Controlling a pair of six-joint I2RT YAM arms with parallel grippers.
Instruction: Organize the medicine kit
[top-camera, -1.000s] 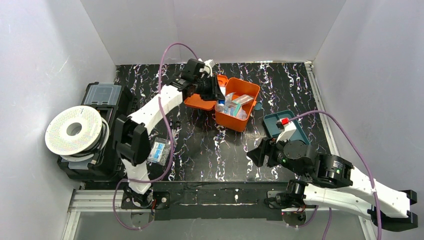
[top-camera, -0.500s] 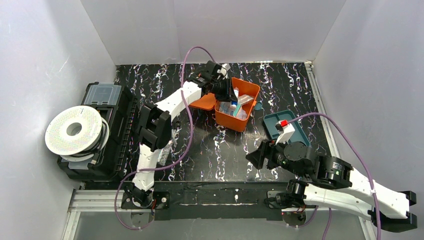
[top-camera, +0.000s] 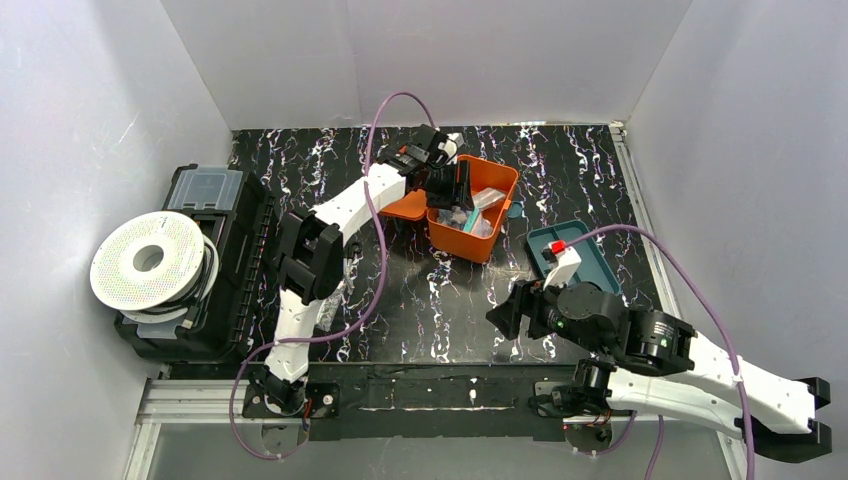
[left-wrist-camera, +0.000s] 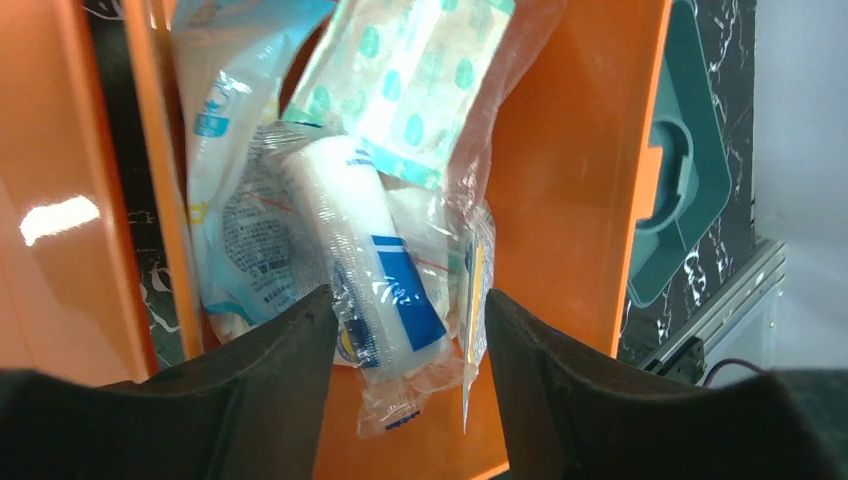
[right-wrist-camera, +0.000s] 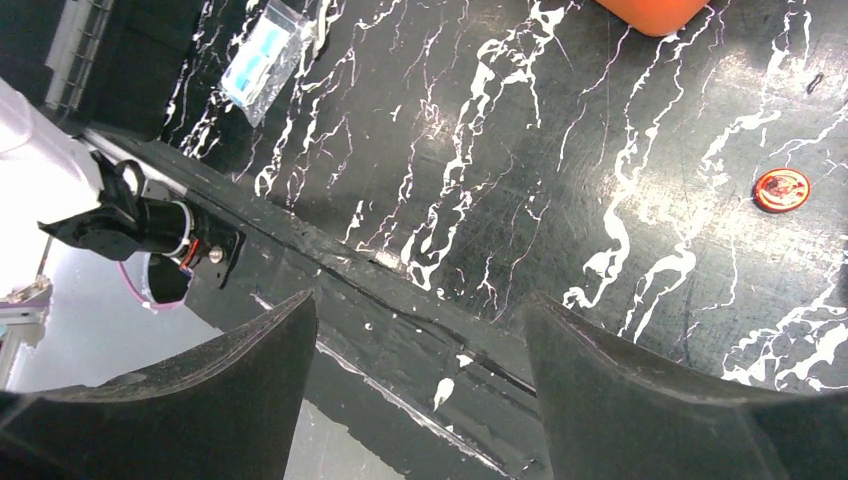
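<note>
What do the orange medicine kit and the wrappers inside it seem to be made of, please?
The medicine kit looks like rigid moulded plastic, glossy: a bright highlight sits on its smooth orange surface. The wrappers look like thin clear plastic film: crinkled, shiny, contents showing through.

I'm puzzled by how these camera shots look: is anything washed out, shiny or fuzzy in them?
Left wrist view: a white glare patch on the medicine kit, shine on the plastic wrappers, the fingers dark and soft. Right wrist view: the marbled table sharp, the fingers blurred, the lower left corner washed out. Top external view: even light, soft shadows.
</note>
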